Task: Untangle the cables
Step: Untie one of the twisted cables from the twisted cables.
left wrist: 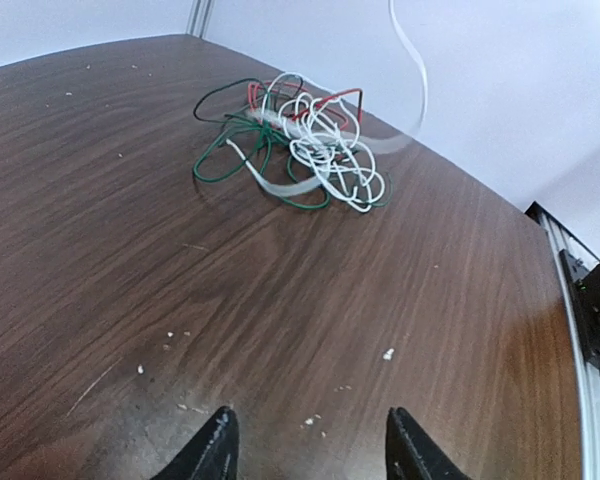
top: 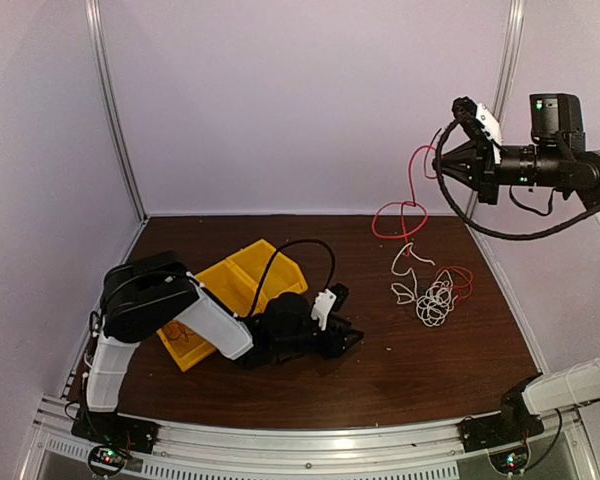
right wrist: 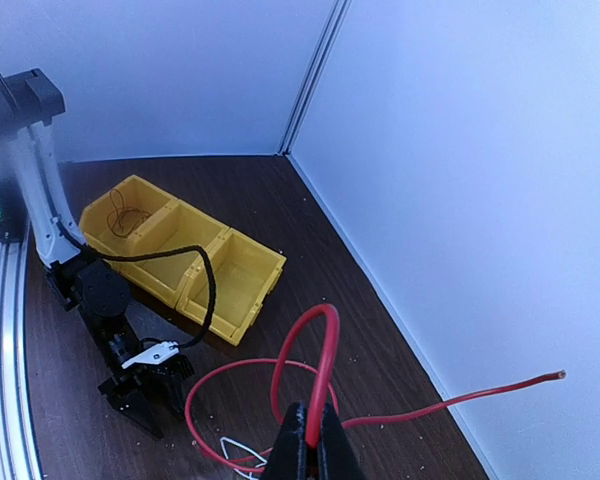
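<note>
Red cable (right wrist: 325, 362) pinched in right gripper (right wrist: 309, 418) (held aloft).

Dark wood counter (top: 430, 370). Yellow three-compartment bin (top: 242, 277) sits left, tangled cables (top: 435, 300) right, well apart. Pale crumbs (left wrist: 388, 353) scattered on surface.

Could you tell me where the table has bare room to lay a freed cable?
The widest bare table is the near strip between the left gripper and the right edge, in front of the cable tangle. More lies between the yellow bin and the back wall. The right rear is crowded: the red cable hangs there from the right gripper.
</note>
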Available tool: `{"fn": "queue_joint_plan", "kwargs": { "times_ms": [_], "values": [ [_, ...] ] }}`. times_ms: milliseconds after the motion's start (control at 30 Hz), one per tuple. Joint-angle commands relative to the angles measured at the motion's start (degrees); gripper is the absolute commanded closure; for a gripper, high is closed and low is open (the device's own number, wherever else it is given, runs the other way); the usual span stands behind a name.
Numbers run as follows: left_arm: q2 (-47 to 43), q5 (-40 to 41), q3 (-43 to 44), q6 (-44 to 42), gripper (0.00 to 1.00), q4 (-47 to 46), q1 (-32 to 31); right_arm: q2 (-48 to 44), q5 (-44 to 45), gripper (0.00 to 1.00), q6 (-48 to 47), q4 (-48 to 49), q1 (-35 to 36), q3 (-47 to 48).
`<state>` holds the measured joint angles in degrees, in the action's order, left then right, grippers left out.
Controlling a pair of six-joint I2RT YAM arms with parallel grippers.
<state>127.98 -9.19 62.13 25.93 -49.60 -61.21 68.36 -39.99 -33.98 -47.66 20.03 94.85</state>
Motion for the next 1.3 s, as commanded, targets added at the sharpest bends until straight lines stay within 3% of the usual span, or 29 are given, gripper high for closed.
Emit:
{"fn": "queue_joint_plan", "kwargs": {
  "times_ms": [0,233,400,833,1100,1267],
  "values": [
    [-8.3,3.0,-5.7,0.9,0.48,-12.2,-0.7,-0.5,-0.6,1.00,1.9,2.8,-0.3,-2.6],
    [-12.6,4.9,-6.9,-1.6,0.47,-7.2,-0.8,-3.4,-0.1,1.00,4.1,6.7,-0.3,-12.7],
    [-9.0,2.9,-5.6,-1.7,0.45,-12.9,-0.8,-5.0,-2.5,1.00,5.9,9.2,-0.4,-18.1],
    [4.1,-1.9,11.6,-1.1,0.45,-11.2,-0.9,-6.9,-9.0,1.00,6.5,7.1,-1.4,-15.7],
    [7.0,6.8,15.6,1.3,0.47,-10.5,-0.7,-7.6,-12.0,1.00,6.8,5.9,-1.5,-14.4],
    [9.8,0.0,17.8,5.0,0.51,-16.9,-0.1,-8.0,-12.3,0.99,6.7,6.0,-1.6,-15.1]
  ]
}}
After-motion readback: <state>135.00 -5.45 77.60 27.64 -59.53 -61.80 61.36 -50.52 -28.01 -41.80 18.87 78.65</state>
